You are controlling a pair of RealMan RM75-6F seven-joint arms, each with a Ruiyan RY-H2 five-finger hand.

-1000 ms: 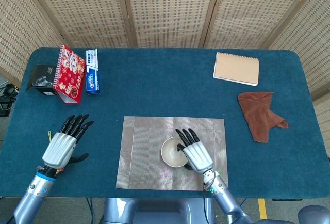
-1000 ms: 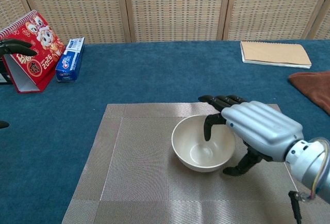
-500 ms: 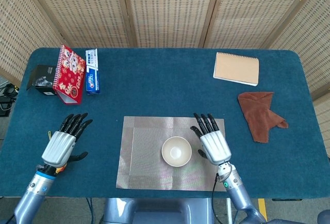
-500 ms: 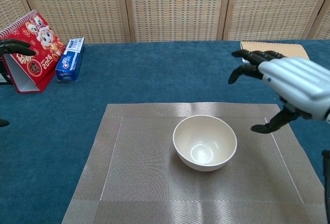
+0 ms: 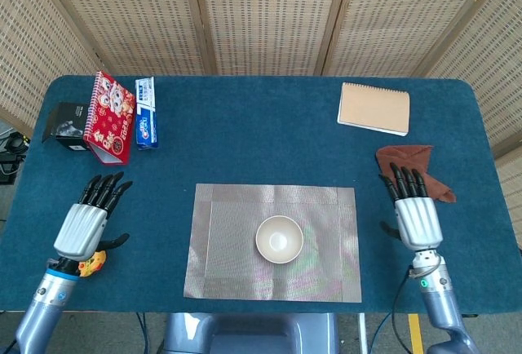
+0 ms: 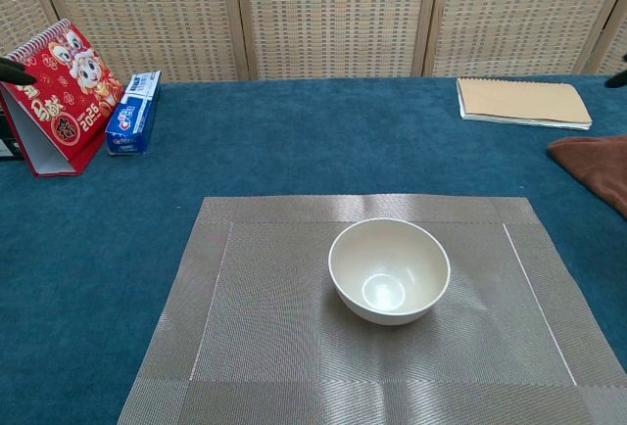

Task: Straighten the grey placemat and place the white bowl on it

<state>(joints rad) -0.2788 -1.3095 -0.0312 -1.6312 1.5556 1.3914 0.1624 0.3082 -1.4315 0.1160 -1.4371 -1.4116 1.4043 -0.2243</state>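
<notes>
Left hand (image 5: pixel 80 230) hovers near the table's (image 5: pixel 245 134) front-left corner, fingers spread, holding nothing; it has drifted slightly toward that edge over the last second. Behind it, at the back-left corner: a dark box (image 5: pixel 65 123), red calendar (image 5: pixel 110 117) and blue toothpaste box (image 5: pixel 145 112), all untouched. Grey placemat (image 5: pixel 228 240) lies flat at the middle of the front edge, its sides running square to the table edge, so the straightening looks done. White bowl (image 5: pixel 279 239) sits upright roughly mid-mat, free of any hand. Main change: a second ago the right hand had its fingers at the bowl's rim; it has since let go and pulled well clear. Right hand (image 5: pixel 416 215) is now near the front-right of the table, fingers extended and apart, empty, its fingertips over the brown cloth (image 5: pixel 412 162). Tan notebook (image 5: pixel 374 108) stays at the back-right. Judgement: bowl placed and released, both steps look complete; nothing left except parking the arms.
</notes>
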